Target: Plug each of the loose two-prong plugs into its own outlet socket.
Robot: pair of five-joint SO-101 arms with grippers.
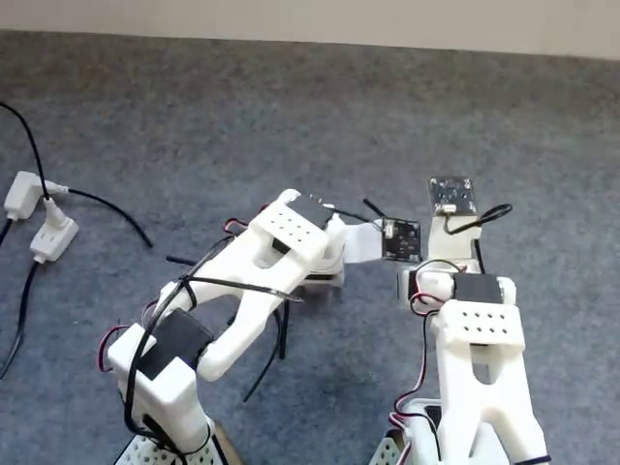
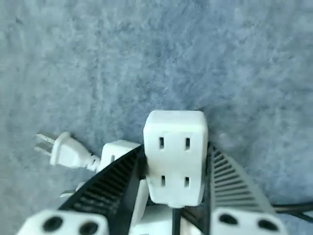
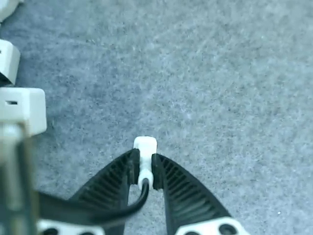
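In the left wrist view my left gripper [image 2: 175, 152] is partly open around a white outlet block [image 2: 174, 161] whose paired slots face the camera. Just above the grey carpet, my black fingers [image 2: 117, 181] stand open at the block's two sides. A loose white two-prong plug [image 2: 66, 151] lies on the carpet beside the block, prongs pointing away from it. Another white piece [image 2: 117, 149] sits partly hidden behind one finger. In the right wrist view my right gripper [image 3: 145, 159] is shut on a small white plug [image 3: 145, 145] with a black cable trailing back. The outlet block [image 3: 22, 110] shows off to one side.
In the high view both arms [image 1: 281, 252] [image 1: 465, 320] meet over the middle of the grey carpet. Two white plug pieces [image 1: 21, 194] [image 1: 53, 237] on black cables lie at the far left. A pale floor strip [image 1: 387, 19] borders the far edge.
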